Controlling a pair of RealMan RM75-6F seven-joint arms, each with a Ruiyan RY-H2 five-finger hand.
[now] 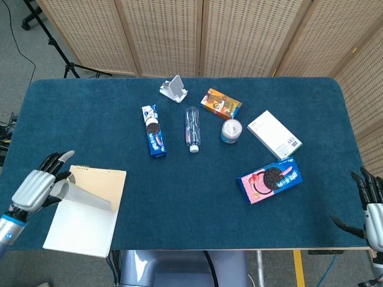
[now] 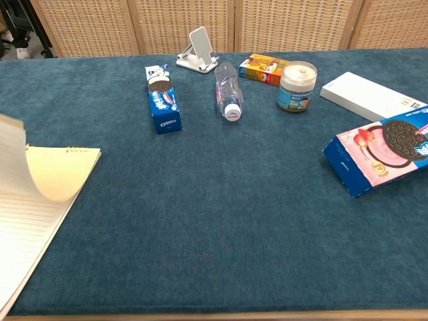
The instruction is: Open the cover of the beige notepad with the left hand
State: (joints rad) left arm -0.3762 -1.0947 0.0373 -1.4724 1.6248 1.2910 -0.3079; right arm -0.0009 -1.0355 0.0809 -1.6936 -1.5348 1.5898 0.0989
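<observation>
The beige notepad lies at the table's front left corner. Its beige cover is lifted off the lined white pages and curled back toward the spiral binding. My left hand grips the cover's free edge at the notepad's left side, above the pages. In the chest view the raised cover arches at the left border and the hand itself is out of frame. My right hand hovers off the table's front right corner with fingers spread and nothing in them.
Across the middle stand an Oreo box, a lying water bottle, a small jar, an orange snack box, a white phone stand, a white box and a pink cookie box.
</observation>
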